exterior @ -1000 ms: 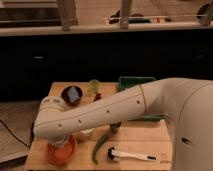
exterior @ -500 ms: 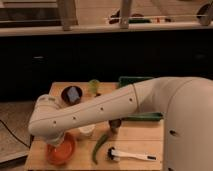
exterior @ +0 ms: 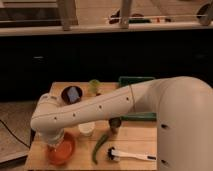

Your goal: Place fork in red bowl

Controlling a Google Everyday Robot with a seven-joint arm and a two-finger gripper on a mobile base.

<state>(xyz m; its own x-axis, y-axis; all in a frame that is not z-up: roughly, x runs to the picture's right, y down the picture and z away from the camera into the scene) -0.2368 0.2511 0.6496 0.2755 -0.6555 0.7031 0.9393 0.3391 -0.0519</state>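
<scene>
The red bowl (exterior: 64, 151) sits at the front left corner of the wooden table (exterior: 142, 140). My white arm (exterior: 100, 107) reaches from the right across the table to the left. Its wrist bends down, so the gripper (exterior: 54, 144) hangs right over the bowl's left part, partly covering it. The fork does not show; it is hidden or out of view.
A dark purple bowl (exterior: 72, 94) and a green cup (exterior: 94, 86) stand at the back. A green tray (exterior: 136, 80) lies behind the arm. A white cup (exterior: 86, 129), a dark can (exterior: 115, 125), a long green vegetable (exterior: 100, 145) and a white-handled brush (exterior: 129, 155) lie in front.
The arm has barely moved, keeping the gripper over the red bowl. The table's objects have not moved.
</scene>
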